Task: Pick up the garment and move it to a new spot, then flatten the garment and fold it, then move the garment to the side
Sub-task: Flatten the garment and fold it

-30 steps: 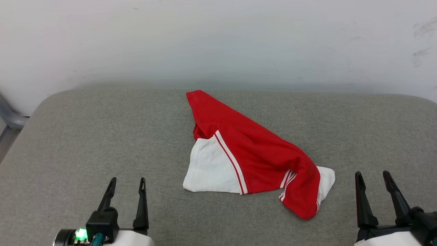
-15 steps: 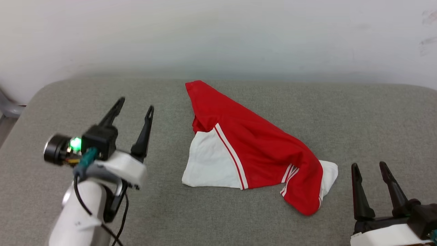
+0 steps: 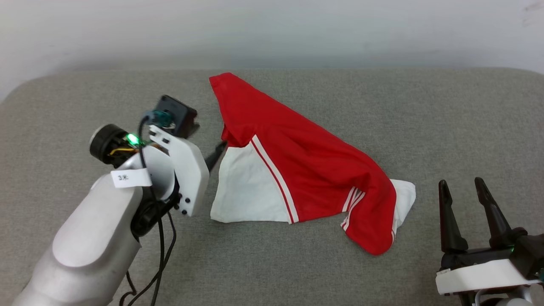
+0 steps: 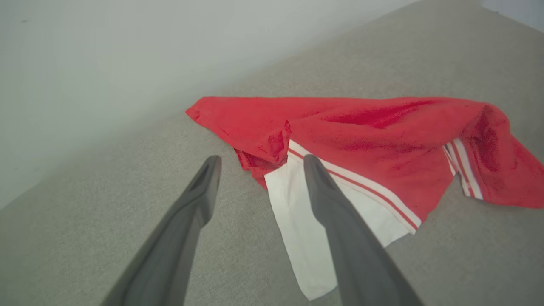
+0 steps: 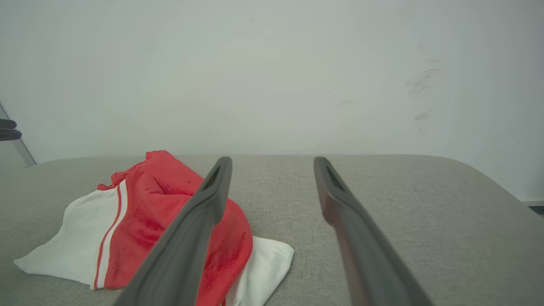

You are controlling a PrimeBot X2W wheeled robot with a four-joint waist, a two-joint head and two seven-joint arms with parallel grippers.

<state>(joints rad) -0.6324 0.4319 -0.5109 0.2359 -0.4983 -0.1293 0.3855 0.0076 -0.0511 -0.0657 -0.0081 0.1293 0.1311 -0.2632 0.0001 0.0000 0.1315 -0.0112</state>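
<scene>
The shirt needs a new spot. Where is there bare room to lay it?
Widest bare cushion: right of the garment, beyond the right gripper, up to the wall. A narrower strip runs along its near side. Crowded on its left, at the left gripper.

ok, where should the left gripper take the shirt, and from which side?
Probably the bunched red fold at the left edge of the garment, where it meets the white sleeve. It stands up off the grey cushion, while the sleeve lies flat. Come in from the robot's left with the open left gripper, fingers straddling that ridge.
</scene>
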